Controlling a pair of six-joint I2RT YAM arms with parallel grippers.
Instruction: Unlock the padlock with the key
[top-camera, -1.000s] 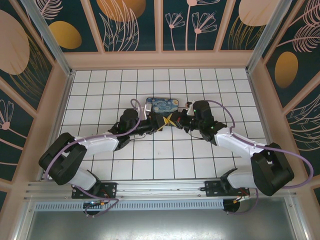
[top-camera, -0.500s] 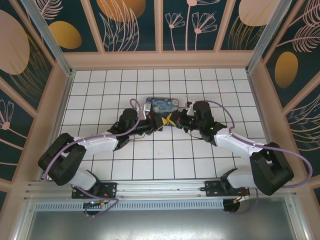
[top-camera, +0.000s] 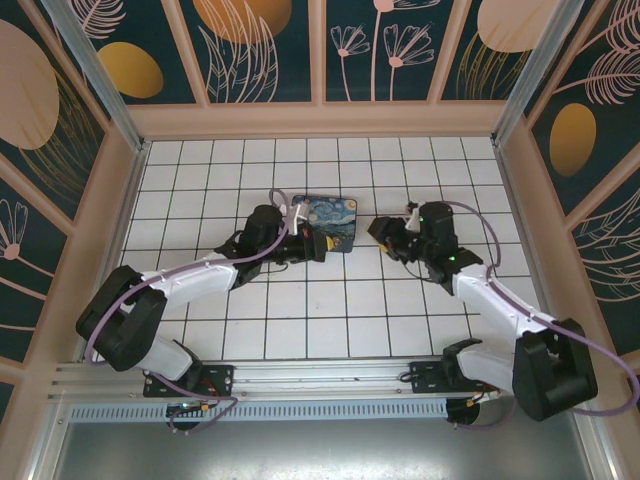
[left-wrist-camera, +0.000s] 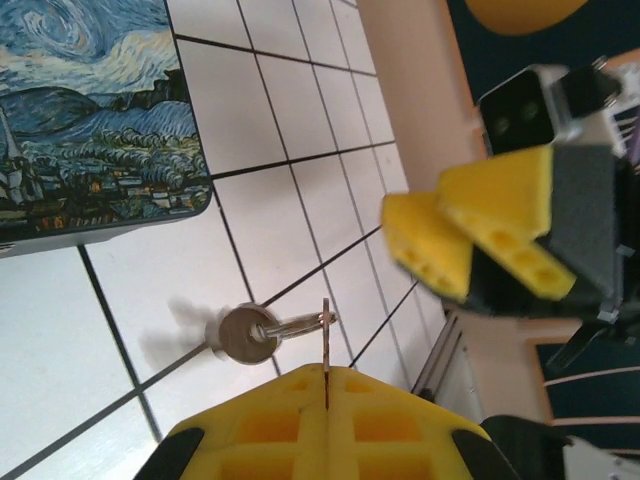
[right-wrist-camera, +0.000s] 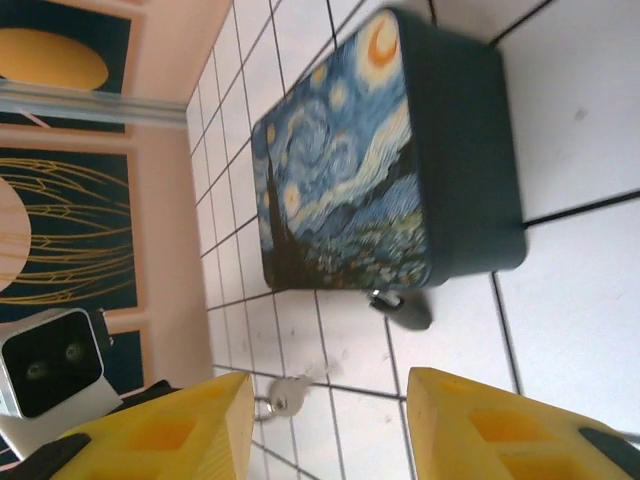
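Key-in-hand stage: the left gripper (left-wrist-camera: 327, 374) pinches the key (left-wrist-camera: 248, 335) shut, while the right gripper (right-wrist-camera: 330, 400) gapes empty. Next, I judge, the right must seize the key again as the left lets it go.

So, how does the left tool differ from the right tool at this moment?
The left tool is shut, its fingers pressed together; the right tool is open, its fingers wide apart. The left tool pinches the key, held above the floor; the right tool holds nothing. Both have yellow fingers.
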